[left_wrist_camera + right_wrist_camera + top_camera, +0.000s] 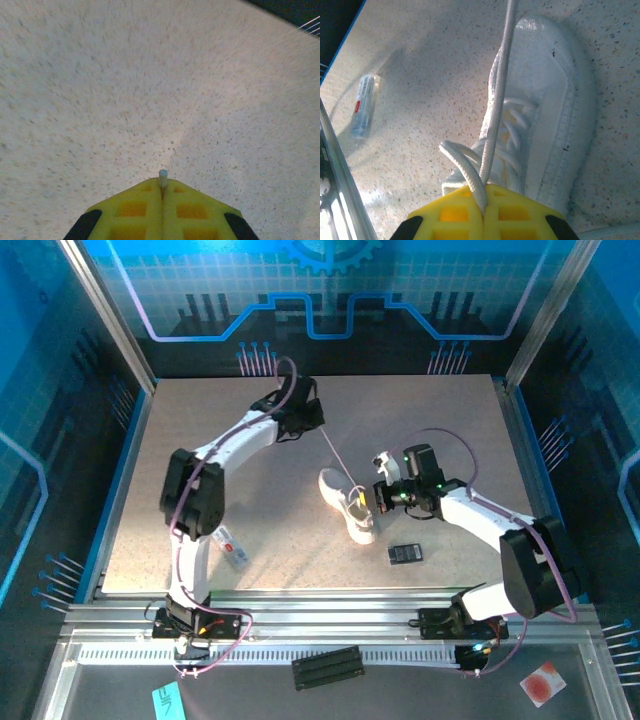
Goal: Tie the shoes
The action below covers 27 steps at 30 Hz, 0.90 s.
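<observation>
Nearest, the metal rail [330,635] carrying the two arm bases crosses the near edge. On the sheet in front of it lie one black slotted block [326,668], one white card with a red spot [543,683] and one green slip [168,702], which is cut off by the frame's lower edge.

Beyond the rail is the speckled beige table [450,420]. One white tag [230,546] lies on it near the left arm's elbow. One flat black rectangle [405,554] lies just on the base side of the right gripper [381,502].

That gripper's yellow pads are pressed together on the lace [497,100]. In the right wrist view a thick looped strand goes into the seam between the pads. A taut strand runs down to the same spot, and whether it is pinched too cannot be told.

The one sneaker [545,100] lies directly ahead of these fingers, its near end hidden behind the pads and its toe pointing away. The taut strand leaves that frame past the toe. In the overhead view it stretches on to the left gripper [320,426], well beyond the sneaker toward the far side.

The left gripper's pads are together, clamped on the lace. Its white end pokes out ahead of the fingertips, and the rest is hidden behind them.

Blue translucent panels printed with circuit lines wall in the table on three sides.
</observation>
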### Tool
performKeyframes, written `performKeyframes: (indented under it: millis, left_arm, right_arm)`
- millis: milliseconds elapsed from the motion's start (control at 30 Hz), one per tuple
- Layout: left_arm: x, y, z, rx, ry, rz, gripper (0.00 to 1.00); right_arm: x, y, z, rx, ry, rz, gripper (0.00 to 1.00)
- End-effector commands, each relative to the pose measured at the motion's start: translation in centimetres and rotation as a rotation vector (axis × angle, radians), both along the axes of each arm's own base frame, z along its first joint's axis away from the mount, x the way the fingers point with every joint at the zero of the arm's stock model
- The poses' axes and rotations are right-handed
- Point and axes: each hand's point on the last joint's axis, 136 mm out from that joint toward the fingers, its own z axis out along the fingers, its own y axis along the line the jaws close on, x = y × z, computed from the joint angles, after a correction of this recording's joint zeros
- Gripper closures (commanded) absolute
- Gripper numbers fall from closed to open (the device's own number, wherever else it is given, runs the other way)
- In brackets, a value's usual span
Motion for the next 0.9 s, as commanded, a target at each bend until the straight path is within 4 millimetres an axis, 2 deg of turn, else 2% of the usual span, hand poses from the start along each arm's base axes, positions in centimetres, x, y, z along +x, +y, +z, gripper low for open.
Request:
performKeyframes:
  millis: [0,133,267,433,567,700,867]
  left_arm:
    - [-1.0,-0.3,3.4,0.044,-0.169,-0.165,1.0]
    - [-4.2,-0.6,4.2,0.1,-0.226,-0.336,1.0]
    - [-8.6,-2.9,4.7,0.049,-0.278,-0.558,1.0]
    - [-13.9,-6.7,3.2,0.037,-0.246,-0.82,1.0]
    - [-17.9,-9.3,2.0,0.004,-0.154,-1.019,1.0]
    - [-20.6,-10.5,0.8,-0.102,-0.039,-1.118,1.0]
    - [-22.9,-11.1,-0.8,-0.161,0.077,-1.164,1.0]
  right_arm:
    - [0.6,0.1,1.6,0.027,0.033,-0.024,1.0]
    - [1.3,-0.1,1.8,0.031,0.079,-0.058,1.0]
    - [1.9,0.3,1.9,0.037,0.128,-0.069,1.0]
    - [2.7,0.4,1.4,0.014,0.167,-0.065,1.0]
    - [3.0,0.3,1.6,-0.003,0.158,-0.048,1.0]
    - [3.5,-0.3,1.7,-0.012,0.141,-0.052,1.0]
    - [4.0,-0.6,1.8,0.002,0.136,-0.055,1.0]
